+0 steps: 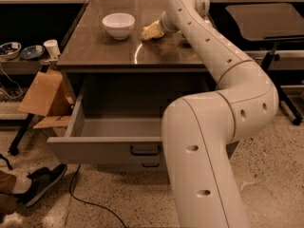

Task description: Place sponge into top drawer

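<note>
The pale yellow sponge (151, 31) lies on the brown tabletop (104, 49), just right of the white bowl (118, 24). My gripper (159, 28) is at the far end of my long white arm. It is down over the sponge and hides most of it. The top drawer (114, 148) is pulled out below the tabletop. It is grey, its inside looks empty, and its front panel carries a dark handle (145, 150). My arm's elbow hides the drawer's right part.
A smaller handle (151, 165) of the lower drawer shows under the top drawer's front. A cardboard box (43, 94) leans at the left. Bowls (9, 49) and a cup (51, 48) sit on a left shelf. A person's shoe (42, 183) and a cable (88, 201) are on the floor. A black table (266, 20) stands at the right.
</note>
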`<state>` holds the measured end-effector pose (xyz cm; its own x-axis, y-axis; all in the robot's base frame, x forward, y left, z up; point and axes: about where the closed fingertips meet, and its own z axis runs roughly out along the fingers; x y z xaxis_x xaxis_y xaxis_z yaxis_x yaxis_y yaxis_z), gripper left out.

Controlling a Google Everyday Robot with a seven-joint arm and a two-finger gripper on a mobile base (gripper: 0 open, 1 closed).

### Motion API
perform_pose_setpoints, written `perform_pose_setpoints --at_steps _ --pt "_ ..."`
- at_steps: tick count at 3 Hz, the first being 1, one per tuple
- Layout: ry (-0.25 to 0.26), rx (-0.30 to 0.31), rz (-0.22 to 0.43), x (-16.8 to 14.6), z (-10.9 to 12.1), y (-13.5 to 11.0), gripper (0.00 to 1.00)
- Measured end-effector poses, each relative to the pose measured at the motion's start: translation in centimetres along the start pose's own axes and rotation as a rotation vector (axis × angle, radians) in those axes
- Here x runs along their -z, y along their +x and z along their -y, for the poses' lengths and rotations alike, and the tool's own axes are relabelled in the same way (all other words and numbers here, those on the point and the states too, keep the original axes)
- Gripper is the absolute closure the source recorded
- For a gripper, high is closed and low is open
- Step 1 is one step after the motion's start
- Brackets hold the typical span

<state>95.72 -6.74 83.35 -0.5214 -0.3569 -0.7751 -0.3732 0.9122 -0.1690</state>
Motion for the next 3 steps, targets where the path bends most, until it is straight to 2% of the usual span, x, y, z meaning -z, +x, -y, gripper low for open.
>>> perform_pose_setpoints --at_steps 1,2,3 --pt "-0.008 -0.015 0.024 -0.5 1.5 0.2 0.27" --pt "-0.024 -0.016 0.054 -0.2 1.7 -0.6 0.50" --pt "-0.034 -0.002 0.110 1.3 1.7 -2.9 0.72"
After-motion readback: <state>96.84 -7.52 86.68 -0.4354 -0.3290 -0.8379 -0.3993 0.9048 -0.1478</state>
